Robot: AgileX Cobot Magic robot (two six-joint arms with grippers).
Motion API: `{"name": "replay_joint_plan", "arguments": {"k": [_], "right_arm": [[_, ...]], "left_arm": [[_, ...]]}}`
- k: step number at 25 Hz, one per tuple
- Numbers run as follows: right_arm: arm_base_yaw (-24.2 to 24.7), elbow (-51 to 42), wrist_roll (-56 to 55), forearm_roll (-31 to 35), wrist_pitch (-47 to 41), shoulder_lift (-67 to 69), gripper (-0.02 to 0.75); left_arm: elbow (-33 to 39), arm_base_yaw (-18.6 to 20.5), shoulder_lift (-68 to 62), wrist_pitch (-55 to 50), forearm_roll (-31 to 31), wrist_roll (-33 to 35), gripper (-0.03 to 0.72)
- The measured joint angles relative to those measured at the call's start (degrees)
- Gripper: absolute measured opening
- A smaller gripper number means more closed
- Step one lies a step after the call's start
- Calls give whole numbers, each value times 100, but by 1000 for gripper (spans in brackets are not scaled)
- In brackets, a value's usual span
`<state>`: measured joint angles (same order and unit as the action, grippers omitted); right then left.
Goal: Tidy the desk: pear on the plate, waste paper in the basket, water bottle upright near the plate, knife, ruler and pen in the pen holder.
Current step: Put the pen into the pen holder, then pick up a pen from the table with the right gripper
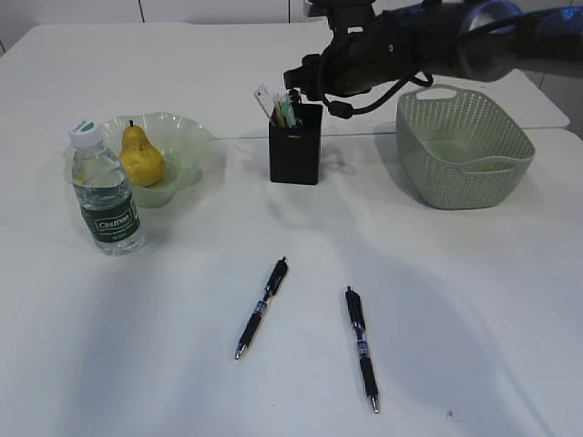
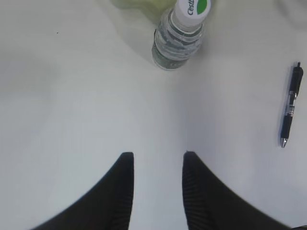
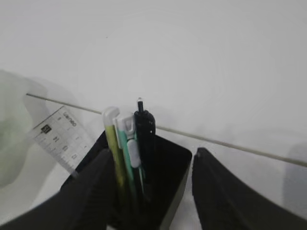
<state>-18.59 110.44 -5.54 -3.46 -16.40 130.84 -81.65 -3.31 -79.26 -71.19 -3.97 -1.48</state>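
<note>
Right gripper (image 3: pixel 151 191) over the holder (image 1: pixel 295 146), far centre of the worktop (image 1: pixel 437 300); jaws spread, one on each side of the holder's mouth, gripping nothing. Inside the holder (image 3: pixel 168 191): a clear ruler (image 3: pixel 60 139) leaning out to the left, a yellow-green stick (image 3: pixel 112 143), a white-and-teal knife (image 3: pixel 128 143) and a black pen (image 3: pixel 145 129), all upright and close together. Ruler tip (image 1: pixel 265 98) and the coloured handles visible above the rim in the exterior view, with the dark right arm (image 1: pixel 428 41) reaching in from the far right just above them.

Left gripper (image 2: pixel 156 191) out of the exterior view; in its own view above bare worktop, jaws partly apart, holding nothing, well short of the bottle (image 2: pixel 180 38).

Pear (image 1: pixel 141 157) upright on the pale green plate (image 1: pixel 187 146), far left. Bottle (image 1: pixel 105 191) upright, white-and-green cap on, just beside the plate on its near left edge; touching or not, cannot tell.

Basket (image 1: pixel 465 155) far right, pale green lattice wall; something pale in its bottom, too faint to name.

Two more pens flat on the worktop, near centre: left pen (image 1: pixel 261 307) slanting, tip toward the near left; right pen (image 1: pixel 361 348) nearly lengthwise, tip toward the near edge. Apart from each other, well apart from the holder. One pen (image 2: pixel 290 106) also at the right edge of the left wrist view.
</note>
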Motion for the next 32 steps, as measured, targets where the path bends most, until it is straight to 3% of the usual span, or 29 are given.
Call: {"name": "replay_joint_plan", "arguments": {"k": [19,28,32], "right_arm": [[0,119,19,494,-5228,-1628,419],[-50,119,9,876,-5451,-1886,419],[-196,-294,-75,876,-5461,-2223,419]], "left_arm": [[0,0,0,-11,-244,0,237],[0,0,0,-11,-328,0,237],[0,0,0,-11,-333,0,237]]}}
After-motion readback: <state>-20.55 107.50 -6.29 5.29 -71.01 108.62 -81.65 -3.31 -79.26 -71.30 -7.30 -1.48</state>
